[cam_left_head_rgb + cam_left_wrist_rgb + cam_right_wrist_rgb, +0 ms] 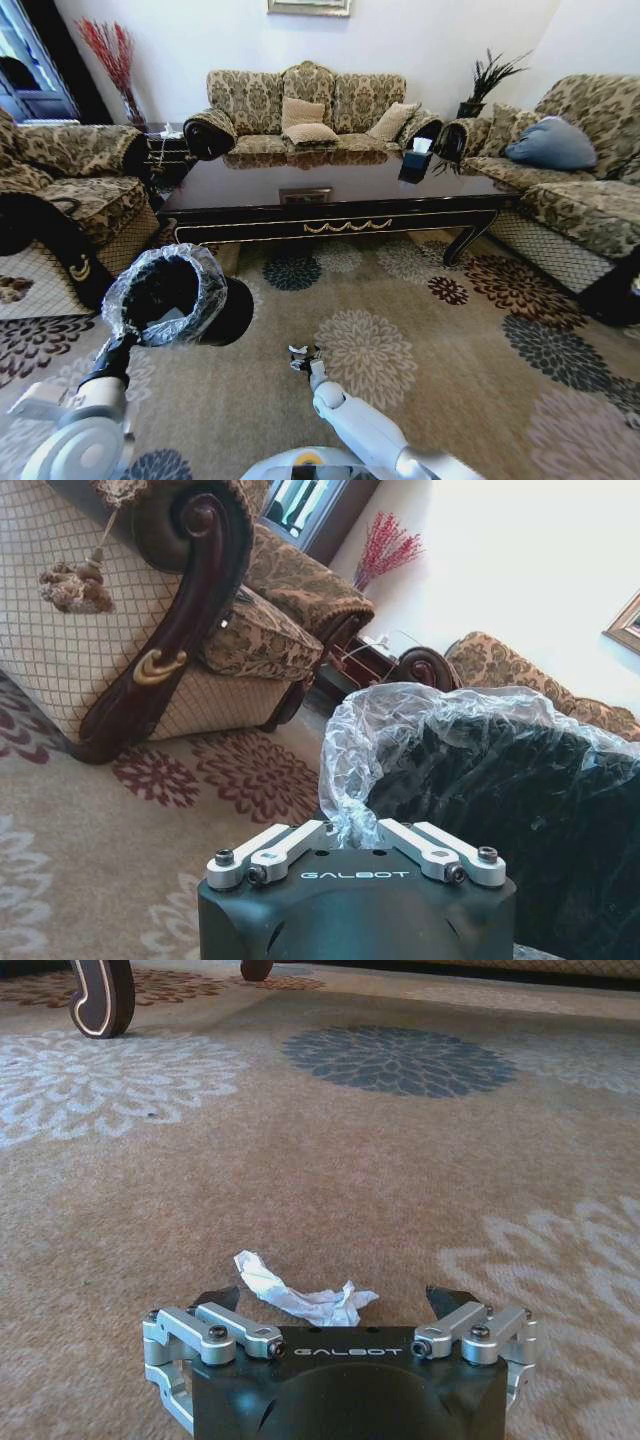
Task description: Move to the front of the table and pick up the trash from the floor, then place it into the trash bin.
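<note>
The trash bin (170, 292), black with a crinkled plastic liner (400, 730), is tilted so its mouth faces me, low on my left. My left gripper (124, 346) is shut on the bin's lined rim (352, 825). A crumpled white paper (298, 1298), the trash, lies on the carpet. My right gripper (335, 1300) is down at the floor and open, one fingertip (218, 1297) on each side of the paper. In the head view this gripper (303, 357) sits just right of the bin. The table (340, 205), dark and glossy with gold trim, stands across the carpet ahead.
Patterned sofas ring the table: an armchair (70, 190) close on my left, a couch (580, 190) on my right, another behind. A black tissue box (416, 160) stands on the table. A curved table leg (100, 1000) rises beyond the paper. Open flowered carpet (450, 340) spreads ahead and right.
</note>
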Robot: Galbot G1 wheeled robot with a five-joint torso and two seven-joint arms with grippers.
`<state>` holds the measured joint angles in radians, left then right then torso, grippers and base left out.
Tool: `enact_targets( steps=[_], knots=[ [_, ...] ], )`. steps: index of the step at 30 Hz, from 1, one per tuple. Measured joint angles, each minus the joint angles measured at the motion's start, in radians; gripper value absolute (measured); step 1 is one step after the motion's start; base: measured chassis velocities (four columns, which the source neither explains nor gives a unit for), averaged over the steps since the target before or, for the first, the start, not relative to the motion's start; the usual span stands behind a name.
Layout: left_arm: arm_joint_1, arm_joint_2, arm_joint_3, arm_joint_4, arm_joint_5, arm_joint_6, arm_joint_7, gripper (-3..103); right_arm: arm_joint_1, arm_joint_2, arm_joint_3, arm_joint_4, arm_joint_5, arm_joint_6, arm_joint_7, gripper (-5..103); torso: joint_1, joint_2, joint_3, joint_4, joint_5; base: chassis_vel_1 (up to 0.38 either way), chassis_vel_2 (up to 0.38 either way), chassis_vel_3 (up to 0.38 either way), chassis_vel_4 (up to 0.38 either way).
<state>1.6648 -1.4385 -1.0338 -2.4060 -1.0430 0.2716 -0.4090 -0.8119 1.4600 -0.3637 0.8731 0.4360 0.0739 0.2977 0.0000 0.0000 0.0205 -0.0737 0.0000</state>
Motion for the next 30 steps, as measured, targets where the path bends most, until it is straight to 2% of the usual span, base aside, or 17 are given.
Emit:
enact_targets(
  steps=[6, 8, 9, 12, 13, 15, 17, 22, 24, 28, 30],
  knots=[
    [0.006, -0.002, -0.006, -0.001, -0.002, 0.000, 0.000, 4, 0.010, 0.016, 0.003, -0.043, -0.014, 0.000, -0.009, 101, 0.000, 0.000, 0.000, 0.0000, 0.0000, 0.000, 0.000, 0.000, 0.000],
    [0.008, -0.002, -0.006, -0.001, -0.001, 0.000, 0.000, 4, 0.010, 0.021, 0.005, -0.059, -0.027, 0.000, -0.015, 94, 0.000, 0.000, 0.000, 0.0000, 0.0000, 0.000, 0.000, 0.000, 0.000],
    [0.008, -0.002, -0.006, -0.001, -0.001, 0.000, 0.000, 4, 0.010, 0.021, 0.005, -0.059, -0.027, 0.000, -0.015, 94, 0.000, 0.000, 0.000, 0.0000, 0.0000, 0.000, 0.000, 0.000, 0.000],
    [0.008, -0.002, -0.004, -0.001, 0.000, 0.000, 0.000, 4, 0.011, 0.028, 0.009, -0.073, -0.040, 0.009, -0.026, 78, 0.000, 0.000, 0.000, 0.0002, 0.0002, 0.000, 0.000, 0.000, 0.000],
    [0.008, -0.002, -0.004, -0.001, 0.000, 0.000, 0.000, 4, 0.011, 0.028, 0.009, -0.073, -0.040, 0.009, -0.026, 78, 0.000, 0.000, 0.000, 0.0002, 0.0002, 0.000, 0.000, 0.000, 0.000],
    [0.008, -0.002, -0.002, -0.001, 0.001, 0.000, 0.000, 4, 0.012, 0.029, 0.009, -0.075, -0.041, 0.014, -0.032, 66, 0.000, 0.000, 0.000, 0.0003, 0.0003, 0.000, 0.000, 0.000, 0.000],
    [0.008, -0.002, -0.002, -0.001, 0.003, 0.000, 0.000, 4, 0.013, 0.029, 0.009, -0.076, -0.042, 0.015, -0.032, 66, 0.000, 0.000, 0.000, 0.0003, 0.0003, 0.000, 0.000, 0.000, 0.000],
    [0.008, -0.002, 0.003, 0.005, 0.009, 0.000, 0.000, 4, 0.018, 0.027, 0.008, -0.079, -0.049, 0.017, -0.032, 40, 0.000, 0.000, 0.000, 0.0000, 0.0000, 0.000, 0.000, 0.000, 0.000],
    [0.008, -0.002, 0.005, 0.006, 0.010, 0.000, 0.000, 4, 0.018, 0.025, 0.007, -0.080, -0.053, 0.019, -0.032, 40, 0.000, 0.000, 0.000, -0.0001, 0.0000, 0.000, 0.000, 0.000, 0.000],
    [0.008, -0.002, 0.008, 0.010, 0.013, 0.000, -0.001, 4, 0.017, 0.017, 0.006, -0.079, -0.069, 0.020, -0.031, 18, 0.000, 0.000, 0.000, 0.0000, 0.0000, 0.000, 0.000, 0.000, 0.000],
    [0.007, -0.002, 0.010, 0.012, 0.014, 0.000, -0.001, 4, 0.016, 0.015, 0.006, -0.076, -0.070, 0.020, -0.030, 18, 0.000, 0.000, 0.000, 0.0000, 0.0000, 0.000, 0.000, 0.000, 0.000]
  ],
)
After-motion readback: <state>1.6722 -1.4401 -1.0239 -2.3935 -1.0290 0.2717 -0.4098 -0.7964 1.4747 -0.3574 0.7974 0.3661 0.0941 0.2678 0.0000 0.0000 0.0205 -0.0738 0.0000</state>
